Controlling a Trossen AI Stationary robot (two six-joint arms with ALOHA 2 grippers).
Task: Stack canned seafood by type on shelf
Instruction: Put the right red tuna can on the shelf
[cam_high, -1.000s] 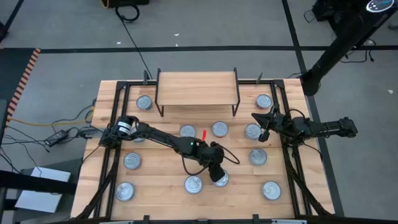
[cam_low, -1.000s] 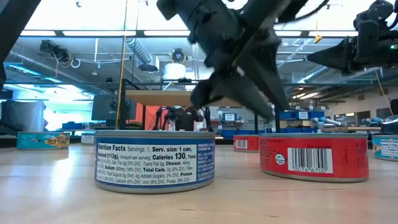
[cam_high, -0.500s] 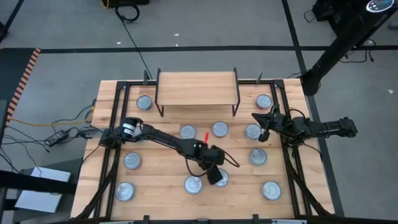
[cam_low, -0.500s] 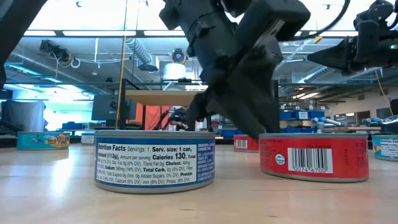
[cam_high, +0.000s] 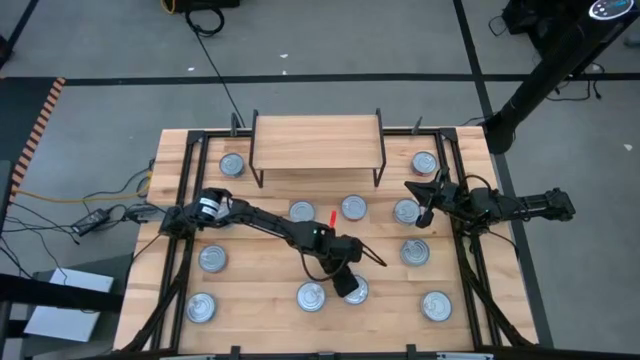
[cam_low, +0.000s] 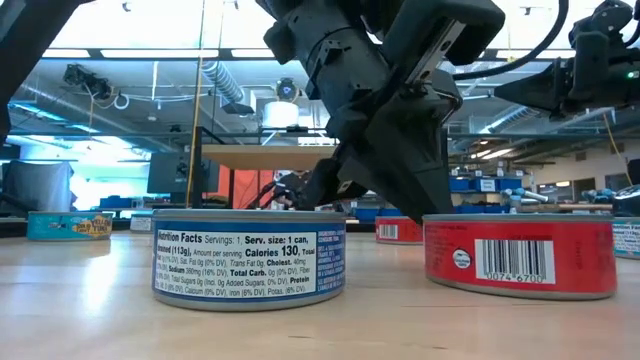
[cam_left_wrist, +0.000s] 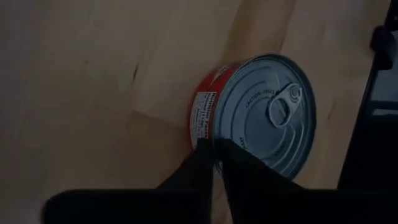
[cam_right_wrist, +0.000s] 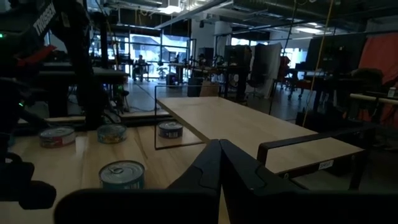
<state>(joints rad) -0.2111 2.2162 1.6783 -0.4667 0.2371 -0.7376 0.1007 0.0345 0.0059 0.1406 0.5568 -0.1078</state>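
The shelf (cam_high: 317, 142) at the table's far edge is left bare. The left gripper (cam_high: 350, 286), fingers pressed together, has been lowered against a red tin (cam_high: 356, 290), nudging it sideways near the front edge.

L gripper (cam_high: 346, 285) lower, onto red can (cam_low: 518, 256) (nudged slightly right).

red can (cam_low: 519, 256): red label, white barcode patch
blue can (cam_low: 248, 258): dark blue, white print
counter (cam_high: 260, 270): light wood

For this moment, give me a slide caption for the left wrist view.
Left gripper fingers shut, poised at the red-labelled tin's rim on the wooden tabletop.
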